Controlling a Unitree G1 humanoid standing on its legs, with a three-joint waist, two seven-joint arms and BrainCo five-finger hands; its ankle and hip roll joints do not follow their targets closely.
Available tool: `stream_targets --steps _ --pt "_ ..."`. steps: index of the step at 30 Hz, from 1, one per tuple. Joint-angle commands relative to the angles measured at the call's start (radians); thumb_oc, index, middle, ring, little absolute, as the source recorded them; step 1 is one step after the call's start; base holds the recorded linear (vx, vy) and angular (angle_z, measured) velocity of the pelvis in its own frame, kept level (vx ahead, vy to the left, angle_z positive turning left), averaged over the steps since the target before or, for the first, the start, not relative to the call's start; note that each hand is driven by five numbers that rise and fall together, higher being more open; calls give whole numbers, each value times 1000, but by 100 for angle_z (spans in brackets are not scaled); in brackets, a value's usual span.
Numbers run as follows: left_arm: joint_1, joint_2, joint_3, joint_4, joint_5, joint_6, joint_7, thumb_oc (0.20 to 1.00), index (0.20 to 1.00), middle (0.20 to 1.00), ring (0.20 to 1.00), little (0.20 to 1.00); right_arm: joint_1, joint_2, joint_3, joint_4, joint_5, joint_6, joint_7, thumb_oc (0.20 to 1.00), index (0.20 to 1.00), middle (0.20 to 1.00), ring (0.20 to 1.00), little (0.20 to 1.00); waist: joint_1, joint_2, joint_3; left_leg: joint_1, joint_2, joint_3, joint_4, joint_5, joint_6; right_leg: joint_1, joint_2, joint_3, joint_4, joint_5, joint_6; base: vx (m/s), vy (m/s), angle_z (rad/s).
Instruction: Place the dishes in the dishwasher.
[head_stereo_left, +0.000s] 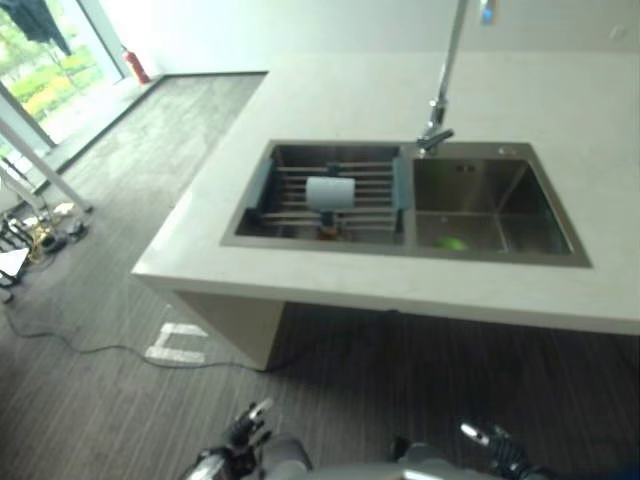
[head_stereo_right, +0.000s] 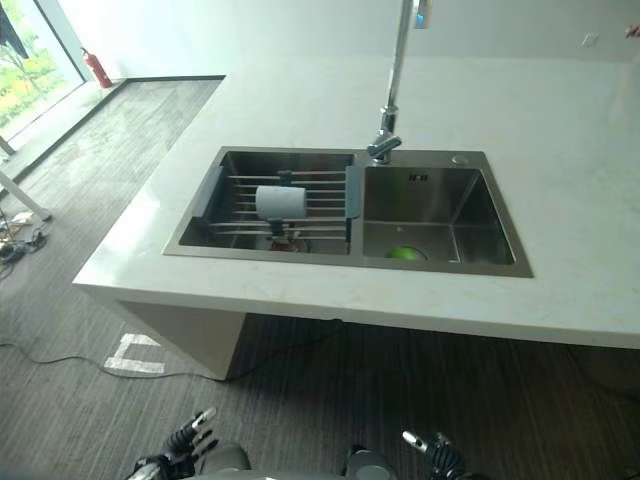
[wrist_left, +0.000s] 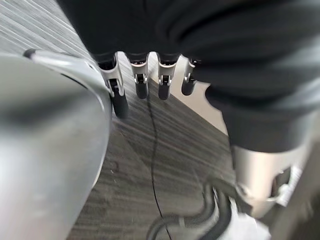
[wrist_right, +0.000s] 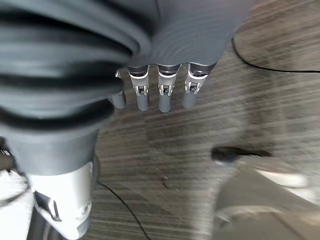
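It looks like a kitchen mock-up in an office-type room: a pale worktop (head_stereo_right: 560, 130) with a steel double sink (head_stereo_right: 440, 215) and tall tap (head_stereo_right: 395, 80), grey carpet floor (head_stereo_left: 110, 400), a red fire extinguisher (head_stereo_right: 98, 68) by floor-length windows.

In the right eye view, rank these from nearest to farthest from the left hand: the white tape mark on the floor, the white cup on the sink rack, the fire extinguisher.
From the left hand, low at the view's bottom edge:
1. White tape mark, on the floor just ahead.
2. White cup, lying on the rack over the sink's left basin.
3. Fire extinguisher, far off by the wall.
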Motion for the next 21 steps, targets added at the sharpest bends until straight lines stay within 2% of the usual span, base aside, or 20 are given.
stream_targets --steps 1,2,5,8,12,14,17,19,21 --pt "-41 -3 -46 14 -3 29 -14 1000 1000 1000 1000 1000 -42 -7 11 -16 50 -20 -5 1000 1000 1000 1000 1000 3 36 78 141 -3 79 -207 -100 34 60 5 19 9 -75 61 109 158 -79" --pt "-48 -1 -42 17 8 34 -17 1000 1000 1000 1000 1000 -41 -6 8 -18 60 -26 -10 1000 1000 1000 1000 1000 0 40 75 138 20 106 -229 -80 26 70 0 2 1 -81 63 94 170 -41" --pt "-60 -4 -30 18 -15 50 2 1000 1000 1000 1000 1000 -33 -1 0 -26 69 -15 -29 1000 1000 1000 1000 1000 -4 46 64 172 35 122 -285 -63 19 87 -20 -25 -19 -78 76 124 192 2" --pt "-62 3 -13 18 -40 53 24 1000 1000 1000 1000 1000 -15 5 -12 -13 10 -29 -23 1000 1000 1000 1000 1000 -2 51 51 235 18 112 -340 -76 23 90 -37 -38 -18 -72 91 131 127 -7" --pt "-54 21 6 33 -36 68 64 1000 1000 1000 1000 1000 -10 4 -24 -5 17 -33 -13 1000 1000 1000 1000 1000 4 52 42 266 -3 101 -361 -95 31 74 -47 -37 -6 -67 100 62 71 16" --pt "-45 27 18 42 -59 107 83 1000 1000 1000 1000 1000 -9 3 -26 -7 8 -37 -13 1000 1000 1000 1000 1000 5 53 41 274 -8 104 -365 -99 34 70 -52 -38 -6 -64 104 33 72 2" --pt "-30 50 88 80 -121 272 126 1000 1000 1000 1000 1000 -5 -4 -34 -8 -3 -29 -16 1000 1000 1000 1000 1000 6 56 37 287 -23 97 -376 -110 39 61 -65 -38 -11 -55 111 35 95 -1" --pt "-21 69 121 86 -134 296 154 1000 1000 1000 1000 1000 -4 -18 -43 -14 -16 -28 -12 1000 1000 1000 1000 1000 6 64 36 290 -28 98 -378 -113 41 55 -73 -41 -16 -49 115 18 102 -9" --pt "-14 105 156 88 -121 292 242 1000 1000 1000 1000 1000 -4 -38 -51 -21 -31 -20 -9 1000 1000 1000 1000 1000 5 74 35 288 -34 102 -378 -116 42 47 -82 -44 -17 -46 118 -3 109 -10"
